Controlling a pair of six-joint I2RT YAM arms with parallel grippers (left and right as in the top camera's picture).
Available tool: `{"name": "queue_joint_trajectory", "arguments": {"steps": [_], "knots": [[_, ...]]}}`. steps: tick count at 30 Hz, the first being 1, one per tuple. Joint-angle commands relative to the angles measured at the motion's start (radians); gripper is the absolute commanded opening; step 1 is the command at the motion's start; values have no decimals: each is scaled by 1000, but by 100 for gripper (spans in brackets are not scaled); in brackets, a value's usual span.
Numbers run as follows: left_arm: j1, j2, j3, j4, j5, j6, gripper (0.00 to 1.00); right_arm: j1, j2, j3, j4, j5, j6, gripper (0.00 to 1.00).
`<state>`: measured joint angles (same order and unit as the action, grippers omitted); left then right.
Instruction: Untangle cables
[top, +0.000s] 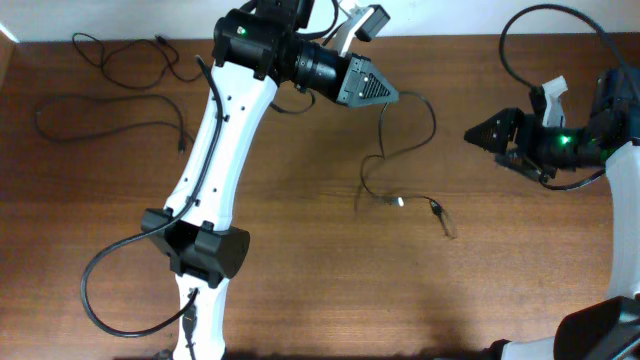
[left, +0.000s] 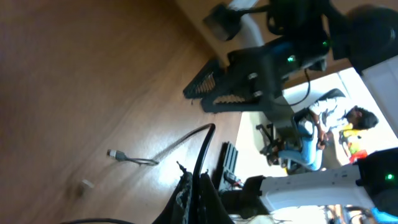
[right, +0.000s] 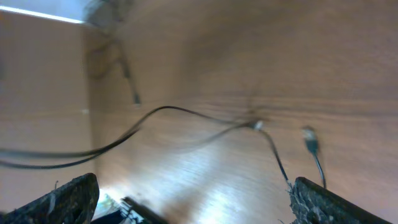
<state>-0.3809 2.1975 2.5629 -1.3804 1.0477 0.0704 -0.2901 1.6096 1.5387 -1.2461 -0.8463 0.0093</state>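
– Wire nearest us: a thick black arm wire (top: 95, 290) loops over the near edge of the table (top: 300, 290), well in front and left of the left gripper (top: 390, 94). What's in the way?
– White left arm (top: 225, 130), slanting across the table up to that gripper and hiding the surface under it. Right of the left gripper, well apart, hovers the right gripper (top: 482, 135), fingers spread wide.
– And the left gripper?
– Clamped tight on a thin black cord, the held cable (top: 432, 120).
– Walk me along it!
– Nearer us than the left gripper, its silvery plug (top: 398, 202) rests on the table. Just beside sits a second plug (top: 437, 209) with a pale tip; whose cord, I can't tell. From the silvery plug the held cable curls up in a loose loop to the gripper. Well left of the gripper, past the arm, lies the middle cable (top: 105, 125) in an open curve, and farther back the far cable (top: 125, 60), loosely looped, the two apart.
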Motion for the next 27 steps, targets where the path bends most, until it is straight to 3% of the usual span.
{"name": "queue_joint_trajectory", "arguments": {"steps": [1,3,6,8,15,19,27], "knots": [[-26,-6,4,-19,-35,-56,0,-12,-3,12,4,-190,-138,99],[-41,-6,4,-7,-69,-56,0,-10,-8,12,2,-190,-138,98],[-55,-6,4,18,-242,-139,0,-10,-24,12,-14,-198,-174,98],[-61,-6,4,19,-248,-150,0,-10,-42,12,-18,-196,-199,98],[-71,-6,4,19,-129,-206,0,-10,-89,12,-18,-194,-306,98],[-70,-6,4,15,42,-235,0,25,-91,12,-21,-193,-427,98],[-71,-7,4,11,230,-235,0,95,-90,12,71,-134,-443,98]]}}
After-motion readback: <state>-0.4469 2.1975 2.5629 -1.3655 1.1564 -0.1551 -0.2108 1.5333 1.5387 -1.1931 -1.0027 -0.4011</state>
